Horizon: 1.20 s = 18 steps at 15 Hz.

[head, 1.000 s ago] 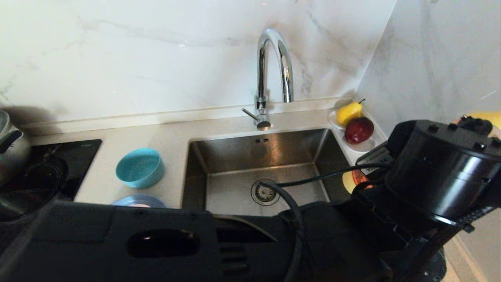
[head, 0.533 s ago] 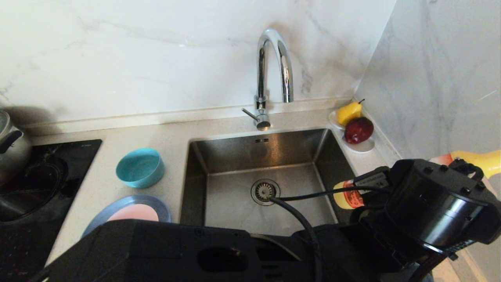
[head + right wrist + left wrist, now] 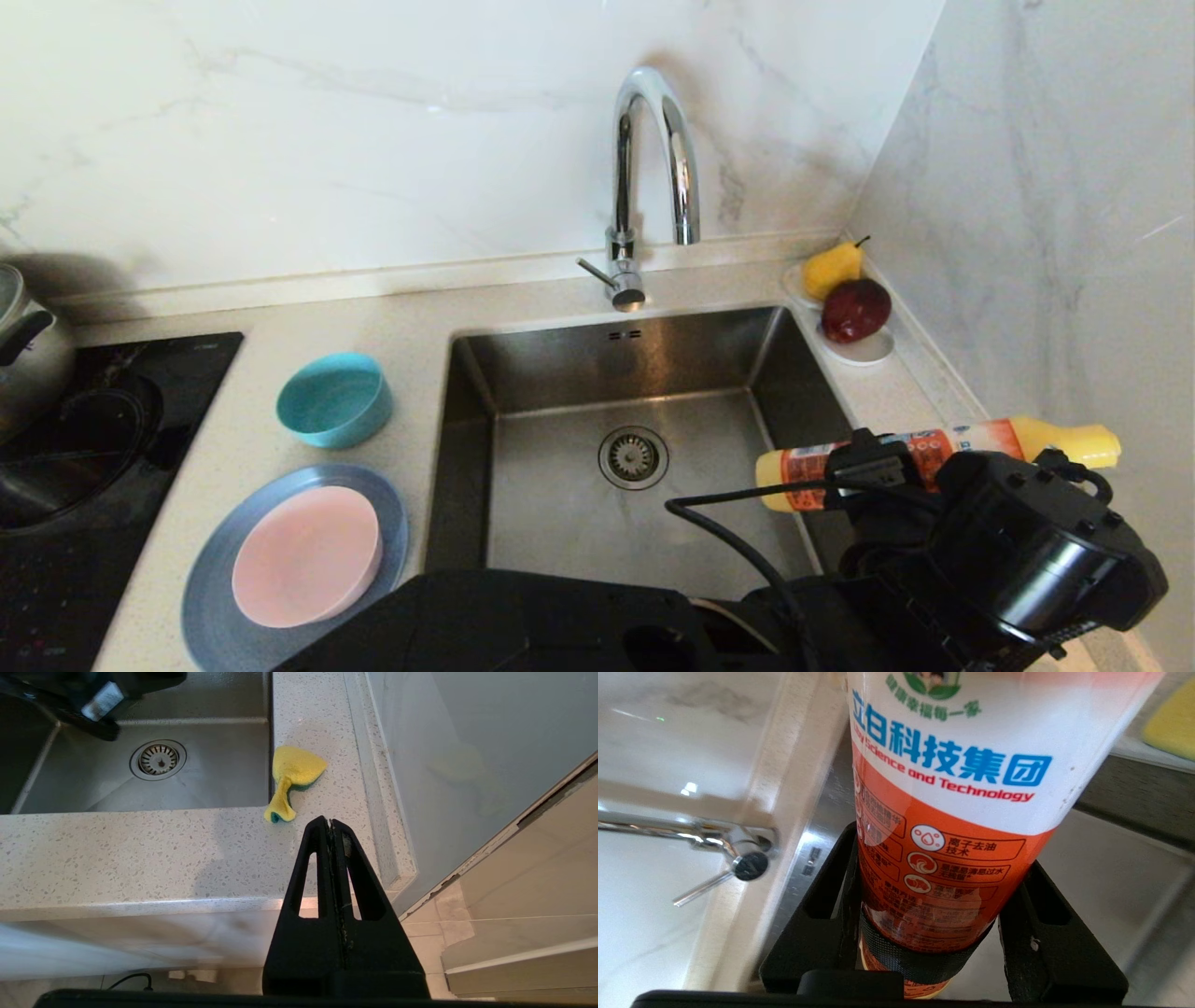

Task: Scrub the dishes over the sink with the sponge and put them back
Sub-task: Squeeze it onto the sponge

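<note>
My left claw (image 3: 924, 933) is clamped on an orange, white and yellow plastic bottle of dish soap (image 3: 934, 450), held roughly level over the right rim of the square stainless-steel sink (image 3: 523, 373), so the bottle's base end pokes out over the basin and the yellow cap end points toward the marble side wall (image 3: 1055, 187). Not much room on that side: wall close, narrow speckled counter strip (image 3: 896, 392) in between.

My right claw (image 3: 332, 826) is parked off the counter's front edge, fingers pressed together, nothing in them. The crumpled yellow sponge with a green scouring face (image 3: 292, 777) lies on the counter just beside the sink's right edge.

The basin is open down to the round drain strainer (image 3: 633, 456). Left of the sink, well apart from my arm, the pale pink shallow bowl (image 3: 306, 555) sits on the wide blue-grey plate (image 3: 210, 597), with the small teal bowl (image 3: 334, 398) behind them.
</note>
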Motion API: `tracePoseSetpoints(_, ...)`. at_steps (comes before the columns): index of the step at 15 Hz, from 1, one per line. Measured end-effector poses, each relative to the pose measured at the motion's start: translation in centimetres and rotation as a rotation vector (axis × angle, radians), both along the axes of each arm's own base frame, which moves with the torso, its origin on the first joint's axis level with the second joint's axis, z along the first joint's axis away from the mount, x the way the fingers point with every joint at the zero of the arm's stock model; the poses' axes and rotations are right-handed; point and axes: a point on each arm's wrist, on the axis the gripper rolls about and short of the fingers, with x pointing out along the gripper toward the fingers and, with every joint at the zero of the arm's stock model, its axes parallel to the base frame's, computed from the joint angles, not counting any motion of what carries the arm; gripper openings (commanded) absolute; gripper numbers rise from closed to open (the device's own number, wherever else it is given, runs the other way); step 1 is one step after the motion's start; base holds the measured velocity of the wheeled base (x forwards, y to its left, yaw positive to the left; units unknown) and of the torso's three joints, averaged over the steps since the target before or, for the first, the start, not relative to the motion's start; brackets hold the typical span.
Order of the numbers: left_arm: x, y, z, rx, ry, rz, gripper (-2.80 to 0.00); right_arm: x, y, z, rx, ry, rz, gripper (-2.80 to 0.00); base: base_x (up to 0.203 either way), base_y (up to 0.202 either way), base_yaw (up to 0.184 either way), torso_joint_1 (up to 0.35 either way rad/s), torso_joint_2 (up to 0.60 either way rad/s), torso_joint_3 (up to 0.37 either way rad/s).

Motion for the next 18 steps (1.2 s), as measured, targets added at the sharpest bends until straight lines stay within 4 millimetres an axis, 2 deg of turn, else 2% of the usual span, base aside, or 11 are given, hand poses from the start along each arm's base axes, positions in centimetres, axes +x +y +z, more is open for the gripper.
tracePoseSetpoints(7,0.4,-1.4,-2.3,0.122,-0.049,0.053,-2.8,0.0,0.0,0.0,0.0,0.0,0.0,-2.8,0.0,0.0,0.0,0.0,0.0,0.0)
tracePoseSetpoints(18,0.7,-1.7,-4.5,0.338,-0.097,0.088,-2.8,0.0,0.0,0.0,0.0,0.0,-0.001,-2.8,0.0,0.0,0.0,0.0,0.0,0.0)
